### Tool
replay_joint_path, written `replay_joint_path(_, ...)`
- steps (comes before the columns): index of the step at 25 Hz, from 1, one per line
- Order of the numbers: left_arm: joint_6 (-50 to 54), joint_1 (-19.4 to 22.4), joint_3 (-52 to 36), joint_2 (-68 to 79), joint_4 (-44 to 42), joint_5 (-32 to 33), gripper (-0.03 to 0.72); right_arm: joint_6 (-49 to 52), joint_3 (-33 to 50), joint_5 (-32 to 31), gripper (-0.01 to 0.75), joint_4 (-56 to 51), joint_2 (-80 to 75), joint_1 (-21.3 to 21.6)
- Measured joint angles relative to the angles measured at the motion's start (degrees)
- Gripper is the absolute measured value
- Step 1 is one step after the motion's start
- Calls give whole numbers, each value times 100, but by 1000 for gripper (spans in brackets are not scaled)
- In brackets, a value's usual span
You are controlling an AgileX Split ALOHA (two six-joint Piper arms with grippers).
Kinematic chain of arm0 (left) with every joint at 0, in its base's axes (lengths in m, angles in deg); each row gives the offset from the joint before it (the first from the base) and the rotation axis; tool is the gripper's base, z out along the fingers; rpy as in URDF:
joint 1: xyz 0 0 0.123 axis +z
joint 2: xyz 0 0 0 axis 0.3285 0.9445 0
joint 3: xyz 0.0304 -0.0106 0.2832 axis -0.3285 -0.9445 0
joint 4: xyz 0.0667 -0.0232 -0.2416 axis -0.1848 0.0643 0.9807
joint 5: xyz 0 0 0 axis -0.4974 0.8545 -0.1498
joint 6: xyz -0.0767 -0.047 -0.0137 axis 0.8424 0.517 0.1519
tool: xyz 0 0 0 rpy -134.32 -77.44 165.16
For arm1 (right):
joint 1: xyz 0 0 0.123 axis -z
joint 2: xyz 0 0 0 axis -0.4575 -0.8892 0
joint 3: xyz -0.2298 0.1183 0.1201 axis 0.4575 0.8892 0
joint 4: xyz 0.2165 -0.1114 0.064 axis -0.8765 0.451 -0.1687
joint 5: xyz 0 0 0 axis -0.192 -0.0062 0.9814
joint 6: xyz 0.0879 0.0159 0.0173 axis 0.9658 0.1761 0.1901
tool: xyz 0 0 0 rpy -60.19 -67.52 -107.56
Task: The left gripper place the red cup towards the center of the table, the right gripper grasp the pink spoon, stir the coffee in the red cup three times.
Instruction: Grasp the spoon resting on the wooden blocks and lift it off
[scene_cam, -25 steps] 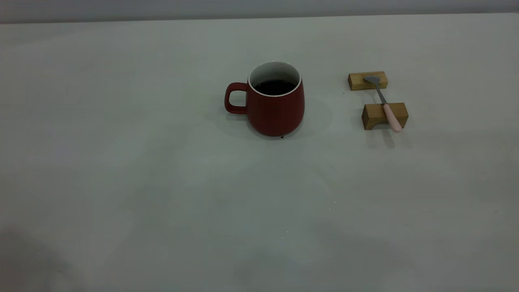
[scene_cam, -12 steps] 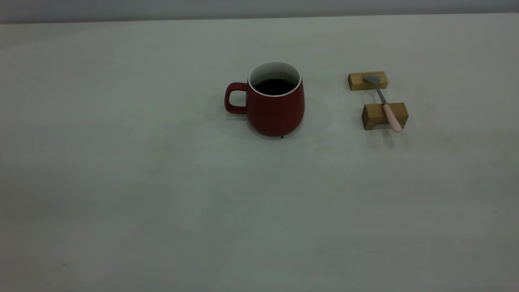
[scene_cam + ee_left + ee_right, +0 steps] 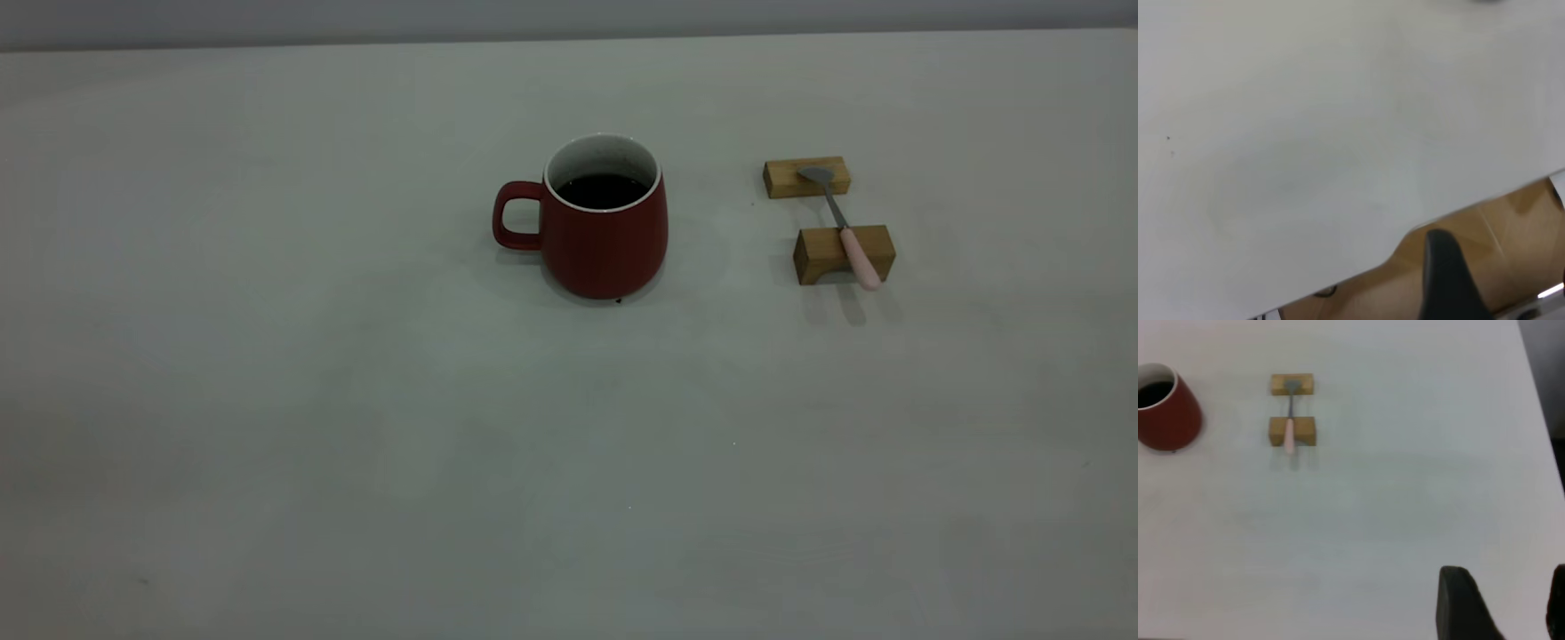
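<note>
The red cup (image 3: 605, 244) stands upright near the middle of the table (image 3: 356, 400), its handle to the left and dark coffee (image 3: 603, 189) inside. Right of it, the pink spoon (image 3: 845, 233) lies across two wooden blocks, bowl on the far one. Neither gripper shows in the exterior view. In the right wrist view, my right gripper (image 3: 1501, 577) hangs open and empty, far from the spoon (image 3: 1289, 427) and cup (image 3: 1168, 420). My left gripper (image 3: 1501, 247) shows one dark finger (image 3: 1443, 267) beyond the table's edge, with nothing beside it.
The spoon rests on a far wooden block (image 3: 805, 176) and a near wooden block (image 3: 822, 253). A tiny black speck (image 3: 619, 301) lies at the cup's base. The left wrist view shows the table's edge (image 3: 1405, 233) with a wooden floor (image 3: 1511, 227) below.
A dark shadow at the table's near left corner has faded away. The cup, spoon and blocks have not moved.
</note>
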Motion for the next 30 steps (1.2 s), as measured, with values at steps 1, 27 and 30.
replay_joint_path(1,0,115,0,-44,0,0,482,0,0,0,348,-42,0,0)
replay_joint_path(27,7,1693,0,-687,7,36,482,-2123,-1015,3680,518,-2551,-6806,-80)
replay_joint_path(30,7,1693,0,-687,7,36,482,-2583,-1386,3668,580,-2870,-7726,-320)
